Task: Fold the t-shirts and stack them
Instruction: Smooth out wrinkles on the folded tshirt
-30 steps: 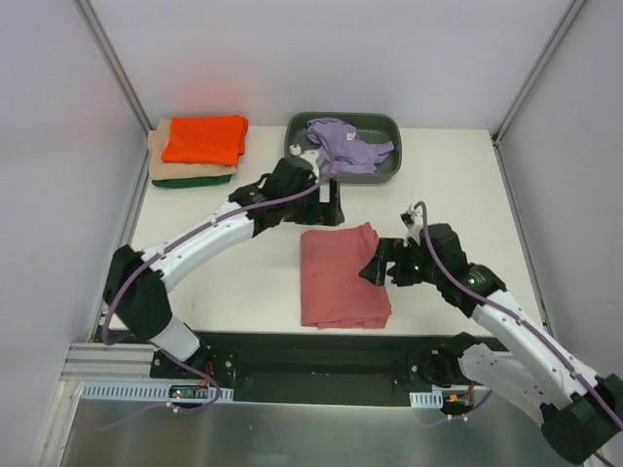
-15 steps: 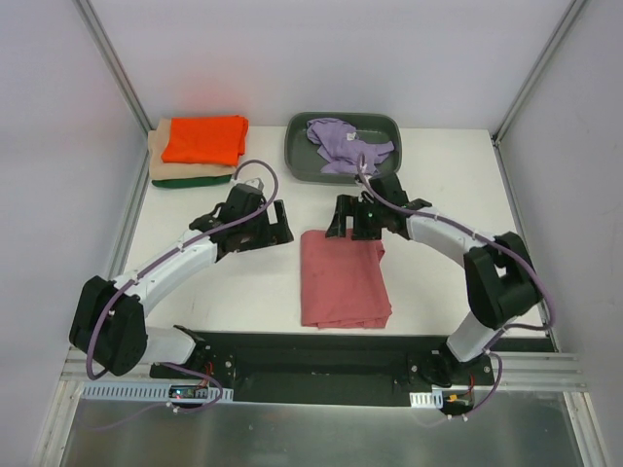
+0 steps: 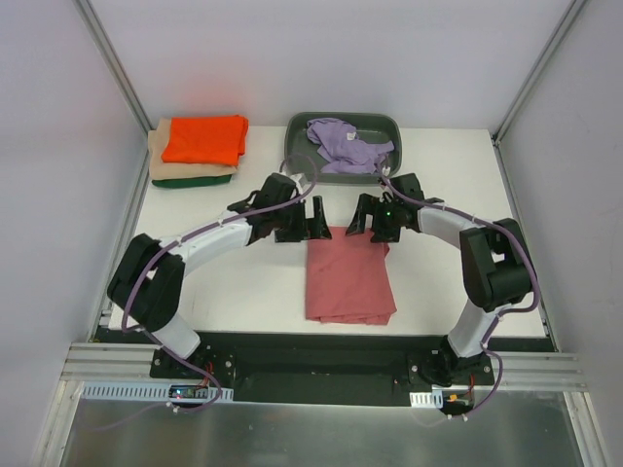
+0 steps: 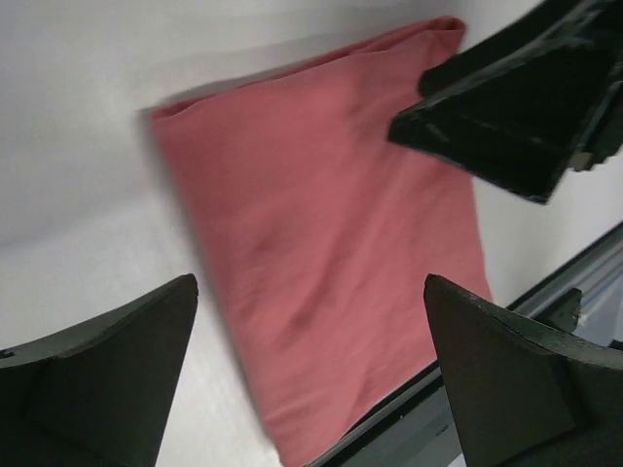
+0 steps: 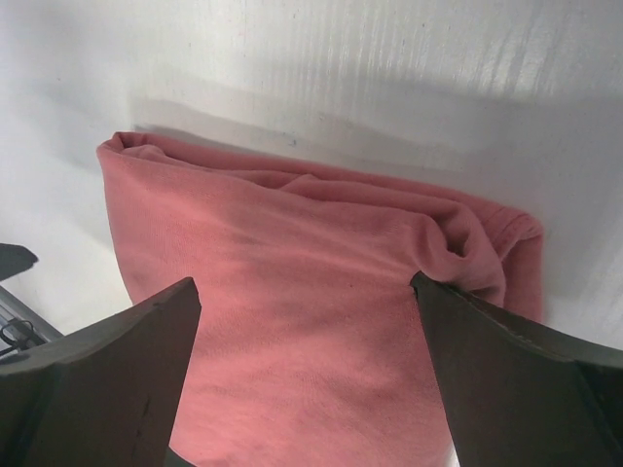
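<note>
A folded rose-red t-shirt (image 3: 348, 277) lies flat on the white table, also seen in the left wrist view (image 4: 331, 253) and the right wrist view (image 5: 321, 321). My left gripper (image 3: 313, 222) is open at the shirt's far left corner. My right gripper (image 3: 370, 218) is open at its far right corner, jaws wide just over the cloth. A lavender t-shirt (image 3: 346, 144) lies crumpled in the dark grey tray (image 3: 295, 154). Orange (image 3: 204, 138), tan (image 3: 156, 161) and dark green (image 3: 193, 181) t-shirts are stacked at the far left.
Metal frame posts (image 3: 117, 68) stand at the back corners. A black rail (image 3: 311, 350) runs along the table's near edge by the arm bases. The right gripper's dark body (image 4: 506, 107) shows in the left wrist view.
Both grippers have moved in to the rose-red shirt's far edge. The shirt has shifted slightly right and looks squarer.
</note>
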Controlling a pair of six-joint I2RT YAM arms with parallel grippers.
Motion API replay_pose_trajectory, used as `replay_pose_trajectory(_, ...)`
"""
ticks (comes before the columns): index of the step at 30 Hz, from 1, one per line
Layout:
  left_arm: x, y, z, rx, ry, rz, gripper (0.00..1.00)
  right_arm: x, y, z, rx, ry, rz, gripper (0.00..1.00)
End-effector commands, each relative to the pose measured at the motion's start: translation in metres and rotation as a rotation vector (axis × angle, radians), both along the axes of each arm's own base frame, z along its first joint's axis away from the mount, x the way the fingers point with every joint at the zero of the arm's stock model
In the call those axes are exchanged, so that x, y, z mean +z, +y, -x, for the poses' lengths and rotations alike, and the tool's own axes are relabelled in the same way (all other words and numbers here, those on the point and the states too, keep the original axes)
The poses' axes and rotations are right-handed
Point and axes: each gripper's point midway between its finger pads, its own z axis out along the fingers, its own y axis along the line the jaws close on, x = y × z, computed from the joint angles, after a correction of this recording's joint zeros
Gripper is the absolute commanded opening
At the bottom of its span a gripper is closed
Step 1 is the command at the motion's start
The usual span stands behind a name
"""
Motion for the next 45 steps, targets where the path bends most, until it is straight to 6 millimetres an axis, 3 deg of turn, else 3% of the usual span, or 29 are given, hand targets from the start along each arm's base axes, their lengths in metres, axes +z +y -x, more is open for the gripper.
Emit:
replay_pose_trajectory(1,0.033,-0.054,-0.014,-0.132,-0.089,0.153,0.99,-0.045,-0.031,0.026,0.014,0.097,0.139,0.96)
replay_pose_trajectory(5,0.011,-0.07,-0.016,-0.179,-0.047,0.183,0.99,-0.042,-0.038,0.027,0.017,0.097,0.124,0.96)
replay_pose_trajectory(9,-0.04,-0.066,-0.012,-0.166,0.046,0.112,0.99,-0.046,-0.043,0.029,0.017,0.107,0.146,0.96)
replay_pose_trajectory(13,-0.092,-0.049,0.005,-0.131,0.187,0.012,0.99,-0.046,-0.05,0.027,0.013,0.124,0.191,0.96)
replay_pose_trajectory(16,-0.106,-0.031,0.02,-0.077,0.243,-0.039,0.99,-0.045,-0.05,0.021,0.012,0.143,0.211,0.96)
replay_pose_trajectory(19,-0.099,-0.012,0.042,-0.03,0.257,-0.055,0.99,-0.044,-0.052,0.013,0.005,0.178,0.236,0.96)
replay_pose_trajectory(22,-0.1,0.012,0.076,0.011,0.264,-0.092,0.99,-0.039,-0.046,0.006,0.031,0.178,0.229,0.96)
replay_pose_trajectory(24,-0.096,0.013,0.09,0.016,0.253,-0.089,0.99,-0.036,-0.031,0.001,0.079,0.168,0.191,0.96)
replay_pose_trajectory(27,-0.094,-0.001,0.104,-0.019,0.24,-0.097,0.99,-0.034,-0.001,-0.004,0.151,0.174,0.183,0.96)
replay_pose_trajectory(33,-0.097,-0.028,0.115,-0.073,0.266,-0.071,0.99,-0.035,0.068,-0.011,0.308,0.168,0.207,0.96)
replay_pose_trajectory(38,-0.083,-0.056,0.121,-0.131,0.24,0.008,0.99,-0.034,0.13,-0.014,0.419,0.17,0.133,0.96)
replay_pose_trajectory(45,-0.087,-0.073,0.13,-0.139,0.295,0.025,0.99,-0.015,0.207,-0.016,0.594,0.026,0.038,0.96)
